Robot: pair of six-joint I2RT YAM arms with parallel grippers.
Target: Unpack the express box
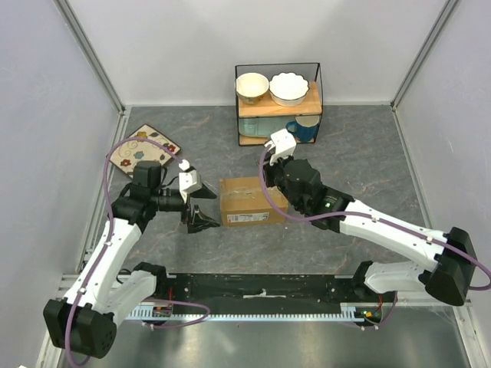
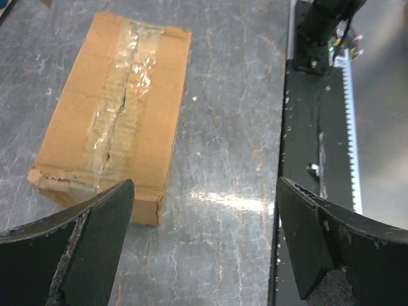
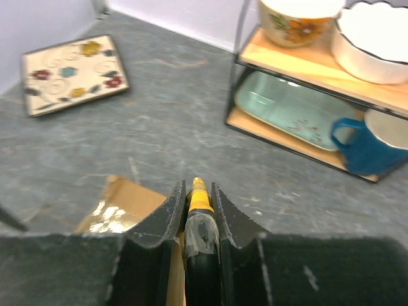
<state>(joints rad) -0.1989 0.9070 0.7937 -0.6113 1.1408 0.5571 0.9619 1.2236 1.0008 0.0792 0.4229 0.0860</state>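
Note:
The express box (image 1: 247,198), a brown carton with wrinkled clear tape along its top seam, lies flat in the middle of the table with its flaps down. A white label shows on its near side. My left gripper (image 1: 207,207) hangs open just off the box's left end, and nothing is between its fingers. In the left wrist view the box (image 2: 121,108) lies ahead of the wide-apart left gripper (image 2: 205,186). My right gripper (image 3: 197,191) is shut on a yellow and black utility knife (image 3: 200,205) over the box's right end (image 3: 121,207).
A wire rack (image 1: 278,107) at the back holds two bowls, a green tray and a blue mug (image 1: 301,129). A flowered square plate (image 1: 144,149) lies at the back left. The black base rail (image 1: 261,287) runs along the near edge.

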